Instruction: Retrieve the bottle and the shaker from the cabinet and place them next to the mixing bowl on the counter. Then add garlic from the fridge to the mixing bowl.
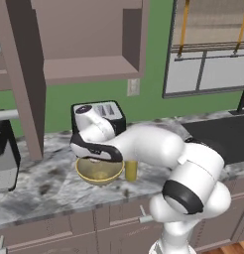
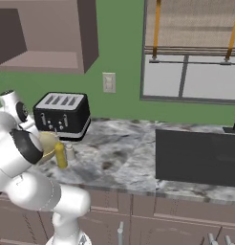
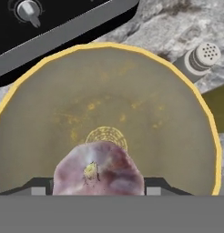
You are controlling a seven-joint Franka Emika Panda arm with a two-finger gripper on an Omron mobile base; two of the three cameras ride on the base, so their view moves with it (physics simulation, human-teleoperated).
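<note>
A: Garlic (image 3: pixel 98 169) sits clamped in the end effector (image 3: pixel 98 189), hanging directly above the mixing bowl (image 3: pixel 50 113); bottle (image 2: pixel 60 154) and shaker (image 3: pixel 201 58) already stand beside it on the tabletop (image 2: pixel 124 153).

B: Last step, then: the robot should lower slightly and release.

A: Base cams sit behind the arm, left and right, both looking down at the toaster (image 1: pixel 99 115) on the counter (image 2: pixel 124 158).
B: Hand cam? Close above the mixing bowl (image 3: pixel 109 59), beside that toaster.
</note>
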